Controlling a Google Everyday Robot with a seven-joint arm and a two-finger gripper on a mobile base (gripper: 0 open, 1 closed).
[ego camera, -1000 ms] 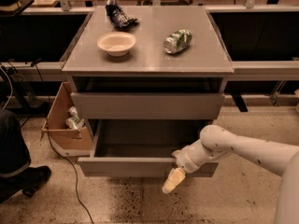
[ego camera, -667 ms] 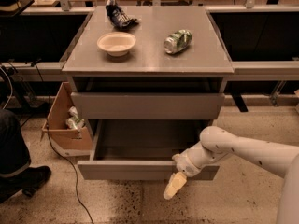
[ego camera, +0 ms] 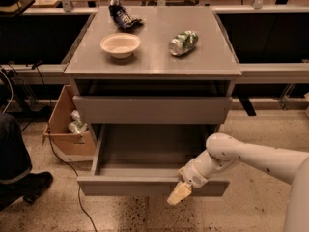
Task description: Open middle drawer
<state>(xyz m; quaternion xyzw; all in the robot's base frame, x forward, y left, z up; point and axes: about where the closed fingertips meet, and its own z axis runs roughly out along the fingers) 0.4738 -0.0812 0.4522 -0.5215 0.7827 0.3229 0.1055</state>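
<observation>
The middle drawer (ego camera: 125, 186) sits pulled out below the desk's (ego camera: 154, 59) front edge, so the tool (ego camera: 179, 193), at its front panel toward the right (spread or pinching, I cannot tell), should draw straight and level.

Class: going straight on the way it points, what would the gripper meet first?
Probably the speckled floor: the gripper, at the front of the open middle drawer, points down and left. Depth is unclear.

Free room above the middle drawer (ego camera: 126, 185) (cardboard box (ego camera: 64, 114) leftward), gripper (ego camera: 179, 194) at its front.
</observation>
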